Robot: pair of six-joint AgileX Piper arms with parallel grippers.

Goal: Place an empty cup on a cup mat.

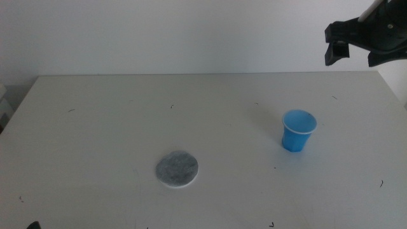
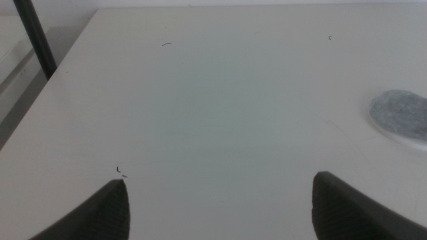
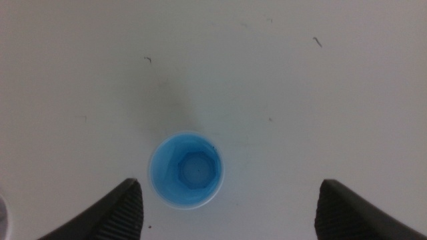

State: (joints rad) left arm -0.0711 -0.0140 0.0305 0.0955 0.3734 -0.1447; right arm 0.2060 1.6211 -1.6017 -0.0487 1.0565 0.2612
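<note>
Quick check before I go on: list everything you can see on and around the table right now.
cup: one, bright blue, upright and empty, on the table's right half, apart from the mat.
cup mat: one, mottled grey with pale edge, flat near the table's front centre, nothing on it.
table: one, white, with small dark scuffs.
right tool: one, dark, jaws open, held high above the cup.
left tool: one, dark, jaws open, low over bare table left of the mat.
</note>
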